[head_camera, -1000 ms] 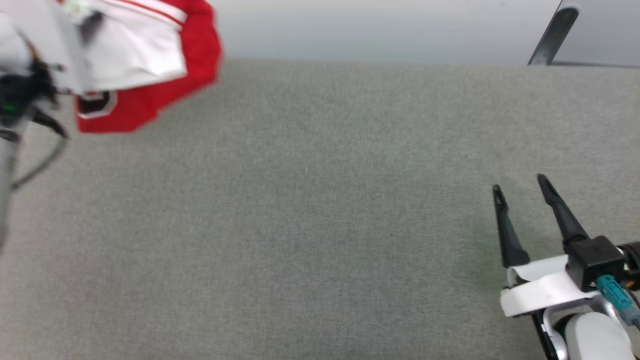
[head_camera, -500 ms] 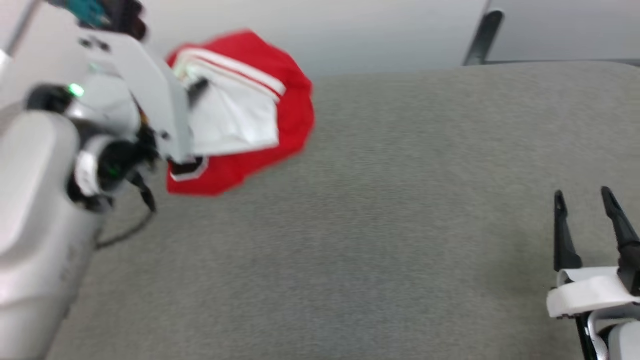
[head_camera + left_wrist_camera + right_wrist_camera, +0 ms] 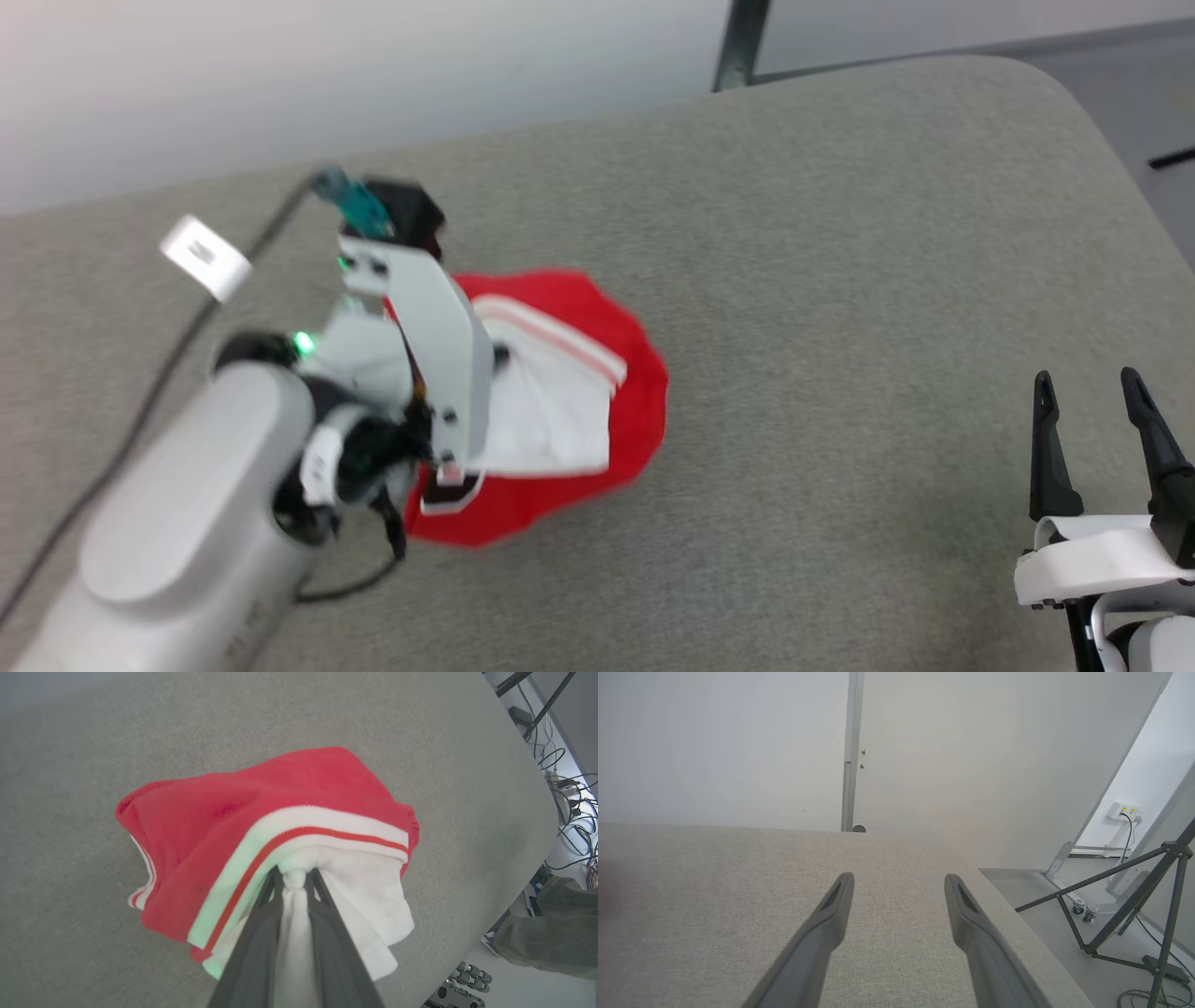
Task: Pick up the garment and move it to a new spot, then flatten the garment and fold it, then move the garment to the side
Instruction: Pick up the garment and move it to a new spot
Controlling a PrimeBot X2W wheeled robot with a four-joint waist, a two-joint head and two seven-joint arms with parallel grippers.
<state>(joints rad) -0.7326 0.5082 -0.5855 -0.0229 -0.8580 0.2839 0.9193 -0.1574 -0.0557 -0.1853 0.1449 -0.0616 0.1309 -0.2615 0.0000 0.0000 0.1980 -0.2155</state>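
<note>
Grey woven fabric covers the bench point(image 3: 840, 280), which has a rounded far corner and stands before a pale wall point(image 3: 738, 742) with a vertical metal post point(image 3: 850, 751).

The left end effector point(image 3: 295, 879) is closed on the garment point(image 3: 261, 793). Its two dark fingers point(image 3: 254, 947) pinch a bunched fold of the white sleeve point(image 3: 369, 905) between the tips. From that pinch point the garment spreads outward around and beyond the fingertips. The red-and-white striped trim point(image 3: 299, 830) lies directly ahead of the tips, and the red body lies furthest out. In the head view, part of a black, white-outlined character point(image 3: 448, 490) shows at the garment's lower edge, beside the wrist. Whether the cloth touches the bench cannot be determined.

The right end effector point(image 3: 1086, 383) is open, with its fingers spread wide above the bench surface. The garment is well apart from it, to its left. A dark tripod point(image 3: 1169, 848) stands on the floor beyond the bench edge, to the right of the right end effector.
</note>
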